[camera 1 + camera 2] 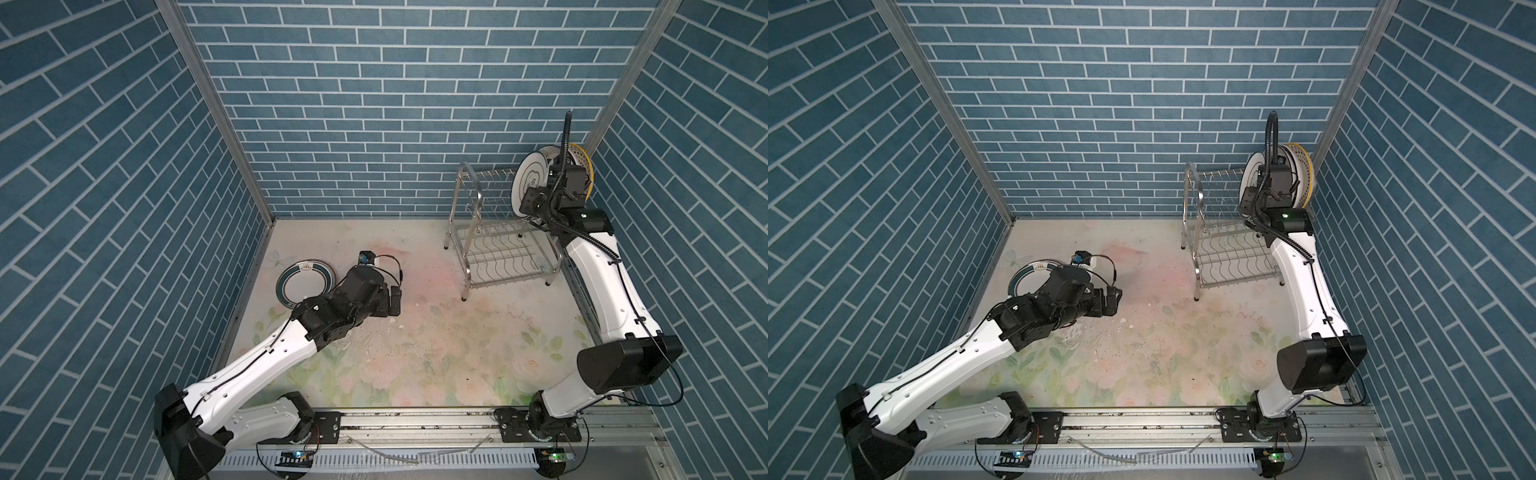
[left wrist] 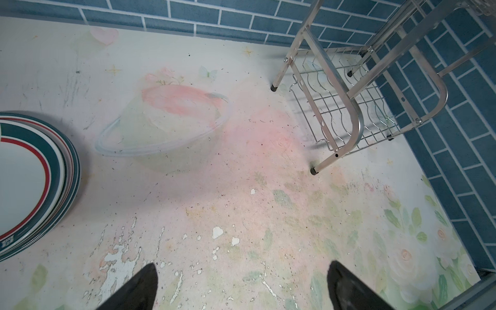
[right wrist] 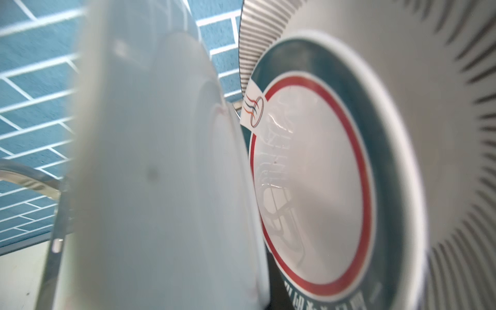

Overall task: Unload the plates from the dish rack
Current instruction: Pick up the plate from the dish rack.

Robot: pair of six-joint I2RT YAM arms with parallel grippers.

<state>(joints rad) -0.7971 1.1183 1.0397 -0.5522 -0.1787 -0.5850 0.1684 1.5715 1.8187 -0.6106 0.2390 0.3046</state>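
Note:
The dish rack (image 1: 494, 232) stands at the back right, with a few plates upright at the right end of its top tier. The frontmost is a white plate (image 1: 530, 183) with dark markings. Behind it, the right wrist view shows a teal-and-red banded plate (image 3: 308, 188) and a black-striped plate (image 3: 442, 134). A yellow-dotted plate (image 1: 582, 162) is at the back. My right gripper (image 1: 534, 203) is shut on the white plate's (image 3: 161, 174) lower rim, with one dark finger (image 3: 273, 295) behind it. My left gripper (image 2: 243, 292) hangs open over the table beside a stack of teal-banded plates (image 1: 305, 282).
The rack's lower tier (image 2: 335, 107) holds nothing. Blue brick walls close in behind and right of the rack (image 1: 1225, 241). The stack of plates (image 2: 40, 174) lies near the left wall. The arms' mounting rail (image 1: 415, 419) runs along the front edge.

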